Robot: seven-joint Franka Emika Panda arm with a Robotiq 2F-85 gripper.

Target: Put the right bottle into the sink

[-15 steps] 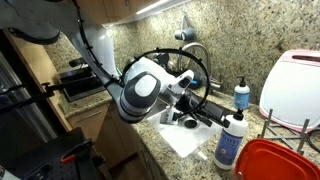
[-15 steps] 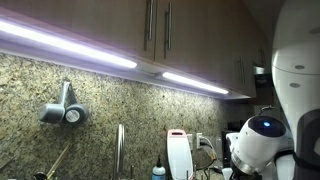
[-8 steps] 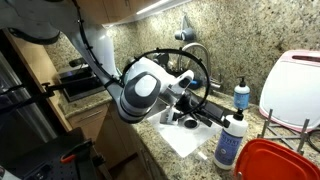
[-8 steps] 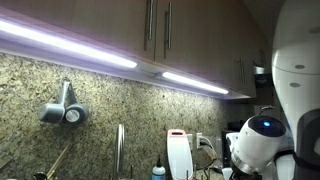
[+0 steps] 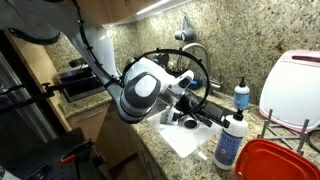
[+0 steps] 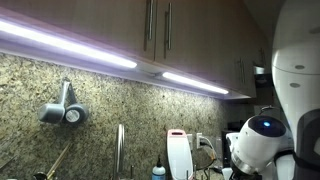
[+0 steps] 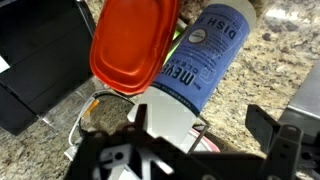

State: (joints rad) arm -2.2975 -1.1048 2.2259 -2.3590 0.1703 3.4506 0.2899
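Note:
The right bottle (image 5: 230, 142) is tall and white with a black cap and a blue label, and it stands on the granite counter at the front. In the wrist view the right bottle (image 7: 195, 65) lies along the frame, its white end between my open fingers. My gripper (image 7: 205, 128) is open around it, one dark finger (image 7: 272, 130) clear of the bottle's side. In an exterior view the gripper (image 5: 210, 118) sits just beside the bottle's cap. The sink is mostly hidden behind my arm, below the chrome faucet (image 5: 197, 52).
A smaller blue pump bottle (image 5: 241, 95) stands behind the white one. A red-orange lid (image 5: 268, 160) lies close beside the bottle, seen also as the lid (image 7: 135, 45) in the wrist view. A white cutting board (image 5: 295, 85) leans at the back. A black appliance (image 7: 40, 60) sits nearby.

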